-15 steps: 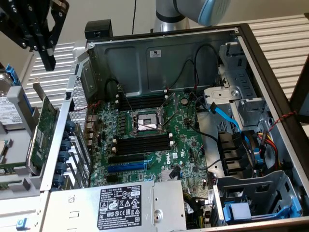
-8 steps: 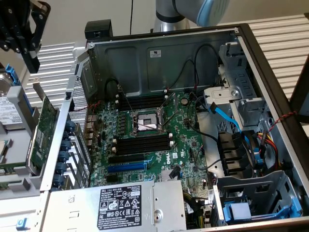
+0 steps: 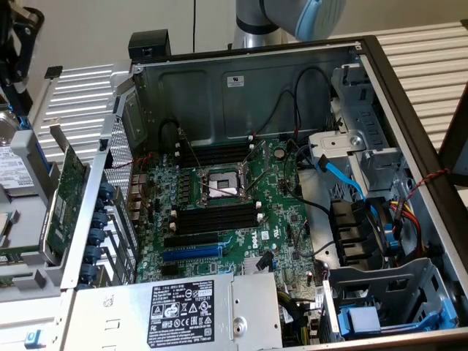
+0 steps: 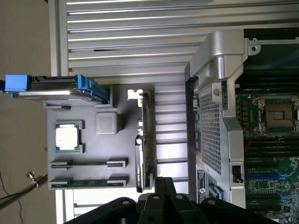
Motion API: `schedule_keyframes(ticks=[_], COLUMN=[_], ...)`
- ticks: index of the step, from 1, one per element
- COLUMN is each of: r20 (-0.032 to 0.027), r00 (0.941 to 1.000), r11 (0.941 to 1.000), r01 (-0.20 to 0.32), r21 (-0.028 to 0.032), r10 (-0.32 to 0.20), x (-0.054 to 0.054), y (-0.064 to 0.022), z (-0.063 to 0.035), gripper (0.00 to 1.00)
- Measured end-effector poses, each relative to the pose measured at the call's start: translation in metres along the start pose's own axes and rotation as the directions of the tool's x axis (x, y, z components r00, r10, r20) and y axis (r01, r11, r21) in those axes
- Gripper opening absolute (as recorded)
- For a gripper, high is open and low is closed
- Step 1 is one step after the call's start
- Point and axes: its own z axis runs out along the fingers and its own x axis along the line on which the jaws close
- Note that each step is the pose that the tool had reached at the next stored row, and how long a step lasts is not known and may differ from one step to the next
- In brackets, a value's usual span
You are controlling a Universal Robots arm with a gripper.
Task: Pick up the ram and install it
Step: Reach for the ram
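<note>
Ram (image 4: 88, 182) lies on edge in a slot of the gray tray (image 4: 100, 154) on the slatted bench (image 4: 131, 42), which also carries a processor chip (image 4: 67, 138) and a hard drive in a blue caddy (image 4: 51, 86). An upright expansion card (image 4: 145, 140) stands between it and the open computer case (image 4: 219, 116), whose black memory slots (image 3: 219, 217) flank the processor socket (image 3: 221, 184). The claw (image 4: 163, 184) is closed with nothing in it, high above the bench and apart from the ram.

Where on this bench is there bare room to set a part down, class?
Bare: the slatted table beyond the grey tray, alongside the computer case. Crowded: the tray itself and the cabled motherboard.
</note>
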Motion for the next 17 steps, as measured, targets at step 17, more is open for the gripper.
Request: schedule_keyframes(ticks=[17], r20=[-0.0021], r00=[1.0], r11=[1.0], r01=[0.0], r21=[0.001], r10=[0.0], x=[0.054], y=[-0.0137], z=[0.0011], gripper=[0.11])
